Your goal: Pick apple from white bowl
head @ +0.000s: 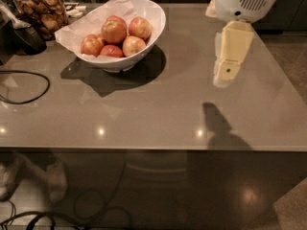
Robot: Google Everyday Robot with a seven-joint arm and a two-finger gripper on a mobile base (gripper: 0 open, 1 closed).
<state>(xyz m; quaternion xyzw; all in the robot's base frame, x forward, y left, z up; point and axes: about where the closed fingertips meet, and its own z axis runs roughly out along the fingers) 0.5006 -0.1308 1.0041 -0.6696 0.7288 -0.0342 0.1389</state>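
Grey countertop (158, 109) holds the white bowl (154, 30) at your 11 o'clock, the apple (114, 31) topmost among the other apples (133, 45), likely reachable from above; the gripper (228, 74) hangs at 2 o'clock, well apart, and it is open and empty.

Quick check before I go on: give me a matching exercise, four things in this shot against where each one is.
Things:
1. apple
2. gripper
3. glass jar
4. black cable

Places:
A. far left corner of the table
B. above the table's right side, apart from the white bowl
C. in the white bowl, among other apples
D. lying near the table's left edge, nearer the camera than the bowl

Pairs: 1-C, 2-B, 3-A, 4-D
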